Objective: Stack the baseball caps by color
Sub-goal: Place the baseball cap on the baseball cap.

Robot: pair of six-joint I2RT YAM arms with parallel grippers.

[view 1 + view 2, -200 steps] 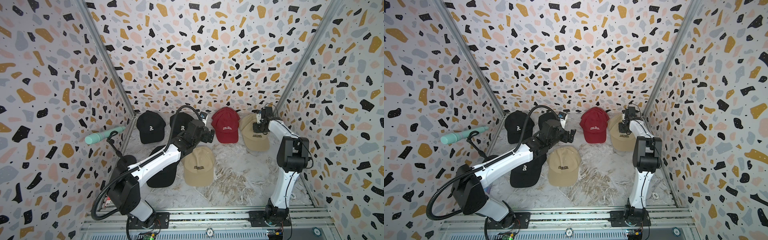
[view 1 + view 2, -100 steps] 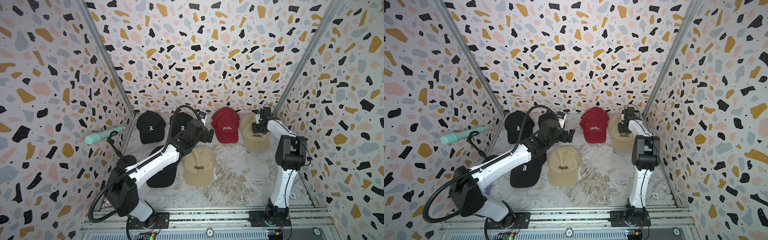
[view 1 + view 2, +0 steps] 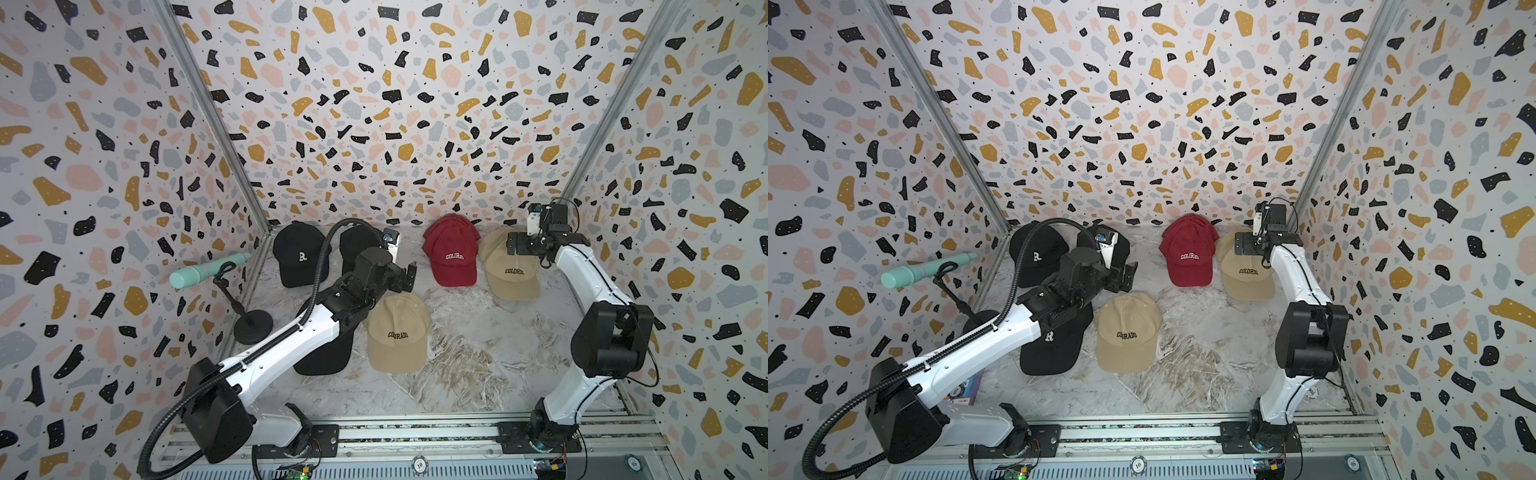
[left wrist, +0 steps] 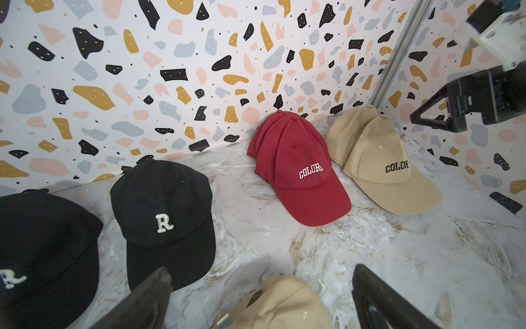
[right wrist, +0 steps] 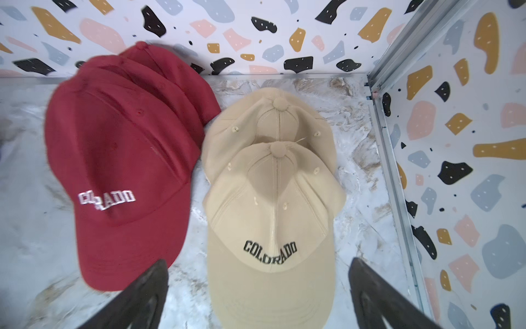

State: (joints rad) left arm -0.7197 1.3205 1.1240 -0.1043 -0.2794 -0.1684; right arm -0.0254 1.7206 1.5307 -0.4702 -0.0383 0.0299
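Since two tan "COLORADO" caps lie nested as a tan stack (image 5: pixel 273 216) in the far right corner, brims toward the robot, while a lone tan cap (image 3: pixel 397 332) sits well apart in the middle of the marble-patterned floor (image 3: pixel 478 357), the step in hand looks like bringing that third cap over to finish the colour. Doing it well probably means pinching the soft crown rather than the flat brim. The cap should be lifted high enough to clear the red stack (image 3: pixel 453 255) just beside the tan one, then set down with its brim in line with those beneath so nothing slides. The red stack shows several nested crowns and seems finished. The black caps (image 4: pixel 163 210) lie unstacked on the left, two at the back and one partly under the left forearm (image 3: pixel 291 336). The right gripper (image 3: pixel 519 244) hangs over the tan stack with its jaws spread wide on either side of the top brim. It holds nothing and, as far as the wrist view shows, is clear of the fabric. Its arm reaches forward along the right wall (image 3: pixel 665 249), wrist bent down. The left gripper (image 3: pixel 405 272) is likewise wide open and empty, stretched out and raised well above the floor.
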